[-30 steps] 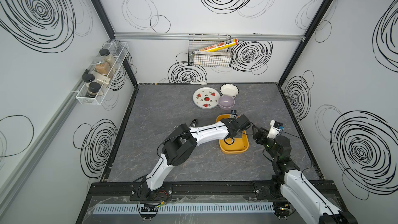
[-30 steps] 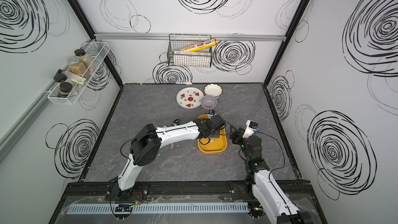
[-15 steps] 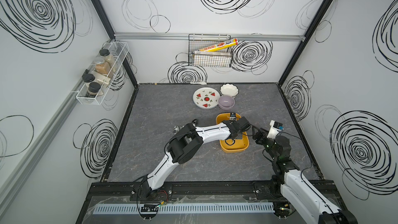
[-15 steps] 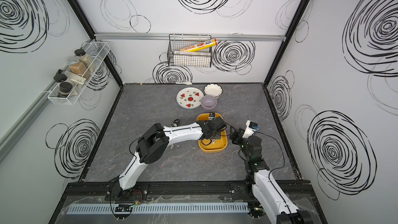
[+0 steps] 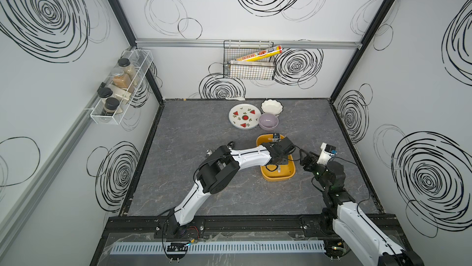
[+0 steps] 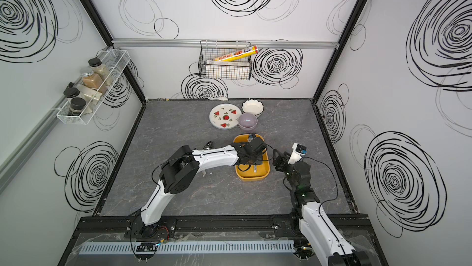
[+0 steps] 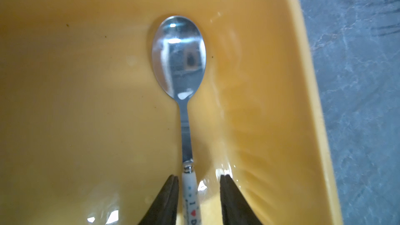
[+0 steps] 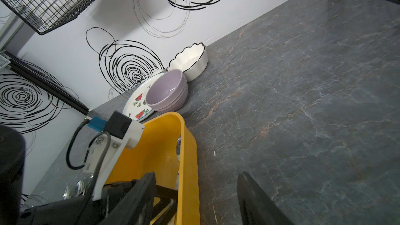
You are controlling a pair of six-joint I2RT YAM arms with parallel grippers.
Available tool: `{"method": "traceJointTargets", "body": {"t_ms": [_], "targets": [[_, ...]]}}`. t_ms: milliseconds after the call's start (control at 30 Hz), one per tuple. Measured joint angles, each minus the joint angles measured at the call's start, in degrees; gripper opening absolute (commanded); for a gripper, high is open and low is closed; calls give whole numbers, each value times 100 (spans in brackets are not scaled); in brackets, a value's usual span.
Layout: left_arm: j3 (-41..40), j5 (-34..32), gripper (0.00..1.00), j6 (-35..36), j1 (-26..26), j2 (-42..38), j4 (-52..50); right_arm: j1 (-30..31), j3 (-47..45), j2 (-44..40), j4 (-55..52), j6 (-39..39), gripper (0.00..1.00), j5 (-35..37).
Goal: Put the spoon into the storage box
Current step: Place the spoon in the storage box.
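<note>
The spoon (image 7: 179,57) is shown by the left wrist view lying flat, bowl up, on the floor of the box (image 7: 281,83), near a side wall. Its handle is straddled by the left jaws, parted, with a gap on one side. In both top views it is mostly hidden by the left arm (image 5: 250,156). The right jaws are held wide and empty just beside the box, above the bench (image 8: 303,105).

Left arm (image 5: 251,155) outstretched, jaws slightly apart; right arm (image 5: 355,213) bent, jaws wide.
</note>
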Motion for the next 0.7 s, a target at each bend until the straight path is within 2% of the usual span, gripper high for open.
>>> {"method": "traceJointTargets", "body": {"t_ms": [67, 167, 233, 367, 467, 533, 633, 700], "targets": [[-157, 26, 40, 87, 0, -225, 22, 0, -7, -15, 2, 0, 64, 28], [-651, -9, 50, 267, 0, -1019, 42, 0, -9, -48, -9, -48, 61, 35], [-1113, -122, 55, 411, 4, -1882, 70, 0, 72, -98, -205, -111, 60, 17], [-2291, -374, 56, 627, 293, -4030, 210, 39, 715, -103, -916, -232, 56, -197], [-3418, -494, 56, 726, 1117, -5786, 129, 243, 1685, 208, -1513, -361, 53, -393], [-4083, -573, 55, 804, 1904, -6773, -190, 529, 2457, 623, -1823, -380, 51, -531], [-4656, -645, 57, 986, 2688, -7713, -846, 1327, 3106, 1266, -1963, -199, 51, -579], [-4828, -741, 59, 1058, 2959, -8135, -1259, 2050, 3259, 1735, -1978, 13, 51, -531]]}}
